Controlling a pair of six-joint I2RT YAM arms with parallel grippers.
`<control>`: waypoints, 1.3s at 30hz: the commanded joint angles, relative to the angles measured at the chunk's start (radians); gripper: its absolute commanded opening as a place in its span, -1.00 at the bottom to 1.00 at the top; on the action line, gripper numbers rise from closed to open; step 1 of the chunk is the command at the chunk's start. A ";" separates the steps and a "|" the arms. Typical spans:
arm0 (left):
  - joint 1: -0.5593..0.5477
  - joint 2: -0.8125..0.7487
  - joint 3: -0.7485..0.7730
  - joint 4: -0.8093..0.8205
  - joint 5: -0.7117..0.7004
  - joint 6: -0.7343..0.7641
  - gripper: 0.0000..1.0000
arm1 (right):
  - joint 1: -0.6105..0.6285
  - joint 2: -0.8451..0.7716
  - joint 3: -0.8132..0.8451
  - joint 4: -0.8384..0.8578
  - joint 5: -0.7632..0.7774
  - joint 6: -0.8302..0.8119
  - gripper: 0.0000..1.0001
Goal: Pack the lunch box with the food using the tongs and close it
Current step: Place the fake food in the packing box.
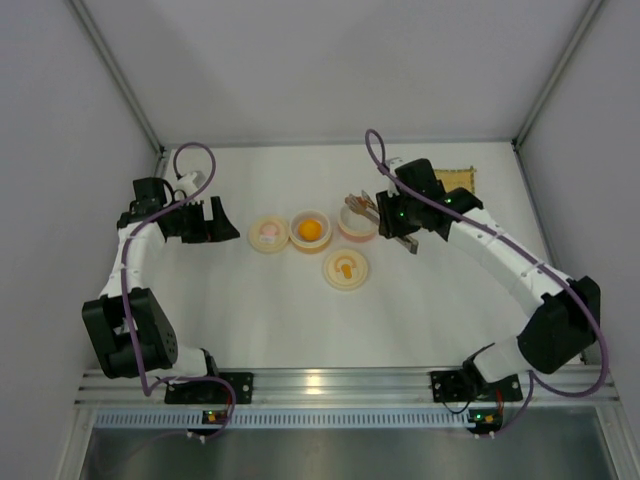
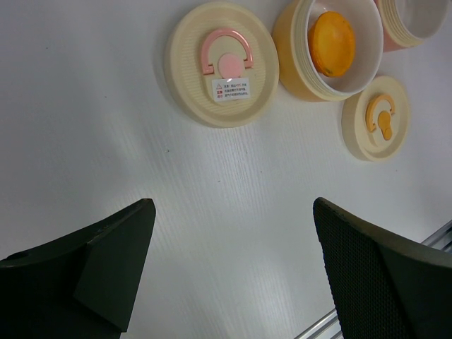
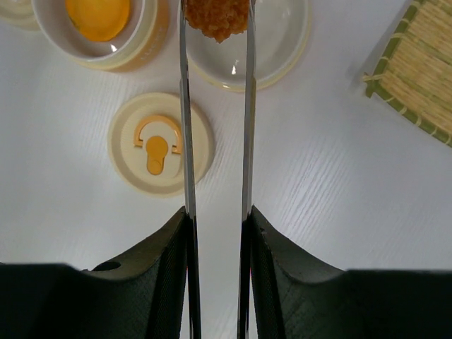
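While the right claw (image 3: 215, 220) is clamped on the tongs (image 3: 186, 127), whose tips pinch a brown lump of food (image 3: 217, 20) over the pink bowl (image 3: 282, 39), it should dip inside that bowl's rim before easing the squeeze (the left claw (image 2: 232, 206), jaws wide apart, hangs well left of the bowl).

Count:
- 2 bowls: one yellow bowl (image 2: 289, 60), one pink bowl (image 3: 286, 42)
- 2 round lids: one pink-handled lid (image 2: 221, 63), one orange-handled lid (image 3: 160, 143)
- 2 food lumps: one orange lump (image 2: 332, 42), one brown lump (image 3: 217, 18)
- 1 pair of tongs (image 3: 187, 141)
- 1 woven mat (image 3: 417, 78)
- 2 grippers: left gripper (image 2: 233, 205), right gripper (image 3: 217, 212)
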 commanded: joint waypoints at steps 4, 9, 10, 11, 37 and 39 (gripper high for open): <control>0.006 -0.011 0.030 0.017 0.016 0.004 0.96 | 0.032 0.038 -0.033 0.051 0.007 -0.020 -1.00; 0.006 -0.008 0.027 0.021 0.020 -0.004 0.97 | 0.032 0.082 -0.044 0.073 0.059 -0.035 -1.00; 0.006 -0.008 0.027 0.023 0.020 -0.006 0.96 | 0.034 0.086 -0.048 0.079 0.062 -0.040 -1.00; 0.006 -0.008 0.025 0.024 0.018 -0.006 0.96 | 0.033 0.090 -0.051 0.086 0.065 -0.040 -1.00; 0.006 0.017 0.024 0.032 0.012 -0.001 0.96 | 0.043 0.161 0.040 0.120 0.180 -0.100 -0.43; 0.006 0.017 0.025 0.032 0.012 -0.001 0.96 | 0.045 0.164 0.048 0.116 0.186 -0.100 -0.26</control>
